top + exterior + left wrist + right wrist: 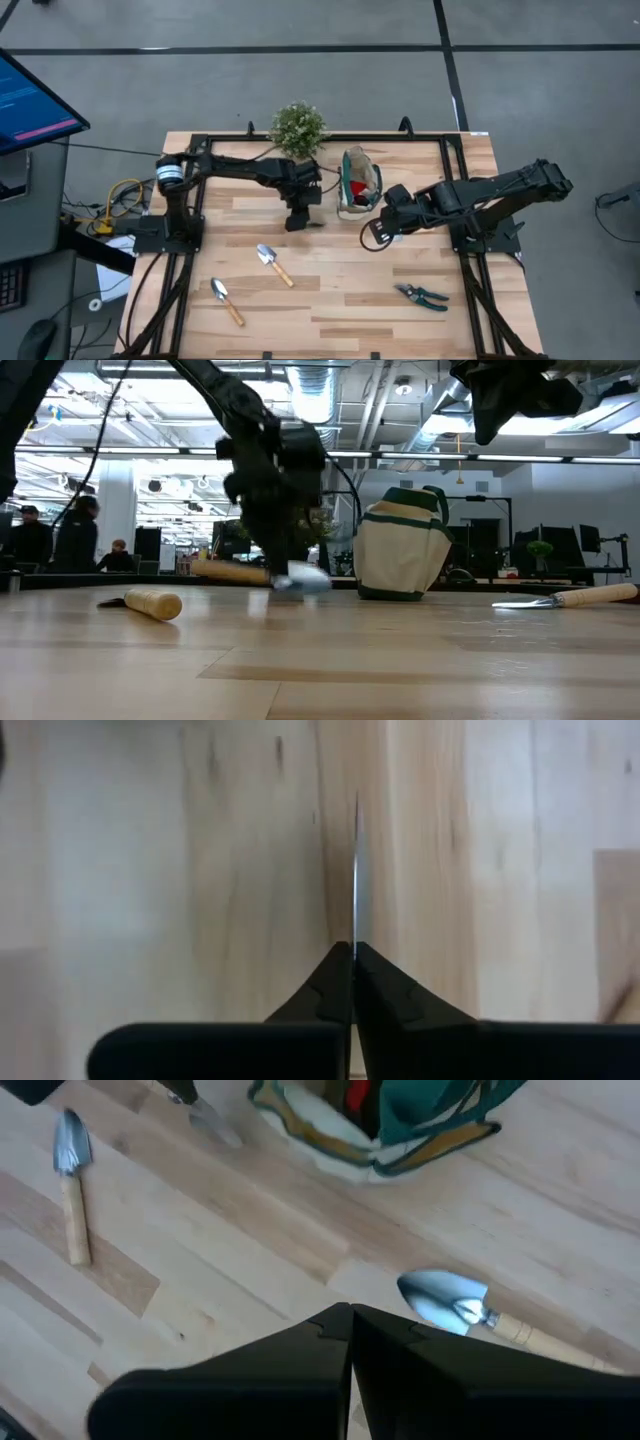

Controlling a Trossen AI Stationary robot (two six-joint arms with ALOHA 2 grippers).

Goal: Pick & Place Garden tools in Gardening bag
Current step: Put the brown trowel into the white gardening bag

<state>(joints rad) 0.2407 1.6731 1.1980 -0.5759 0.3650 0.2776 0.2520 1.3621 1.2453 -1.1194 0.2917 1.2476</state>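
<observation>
Three trowels (pixel 271 262) left loose on worktop (pixel 340 300); fourth pinched edge-on by blade in closed left gripper (pixel 297 222), just beside bag (pixel 358 185). Right gripper (pixel 375 236) shut, empty. Risk: thin blade slipped or twisted from pinch when lifted.

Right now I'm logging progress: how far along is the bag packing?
Red glove sits in the gardening bag. Left claw is shut on a trowel blade. Three trowels and pruning shears remain on the table.
</observation>
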